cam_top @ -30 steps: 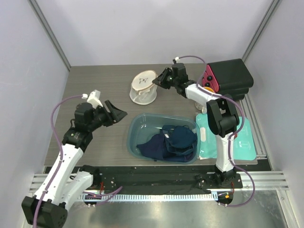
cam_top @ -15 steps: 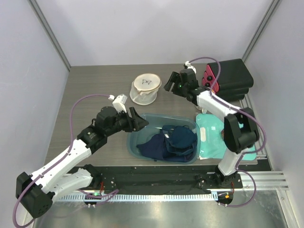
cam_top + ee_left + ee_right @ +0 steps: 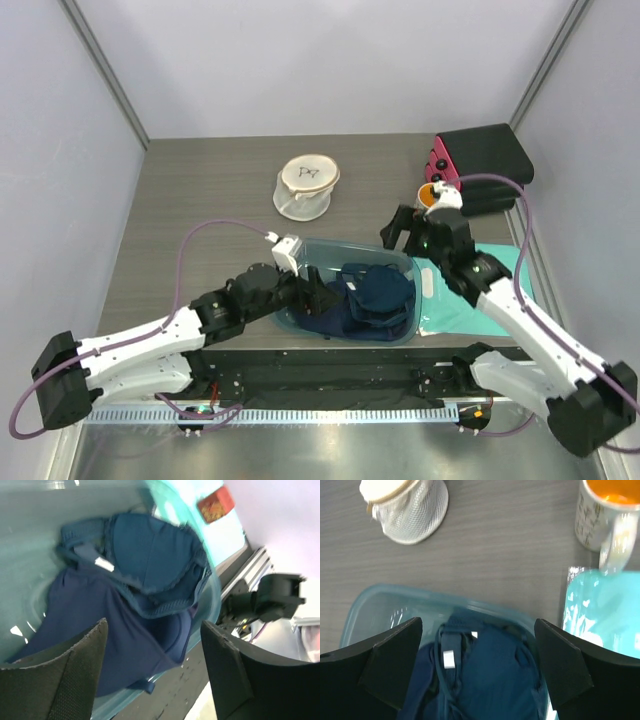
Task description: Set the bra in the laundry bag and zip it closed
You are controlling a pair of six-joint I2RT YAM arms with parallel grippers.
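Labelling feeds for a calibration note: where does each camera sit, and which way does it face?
Top external: fixed high behind the arm bases, looking down at the grey wood-grain table; both arms show.
Left wrist: on the left arm, facing into the translucent blue plastic tub at navy-blue clothes; the open left gripper frames it.
Right wrist: looking down over the tub's rim, the cream-white round mesh laundry bag and a white mug; the open right gripper shows.
Shared: all three see tub and clothes.

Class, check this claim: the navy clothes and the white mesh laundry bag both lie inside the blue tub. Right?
Wrong: only the navy clothes lie in the blue tub. The laundry bag stands on the table beyond it, as the top external view shows.
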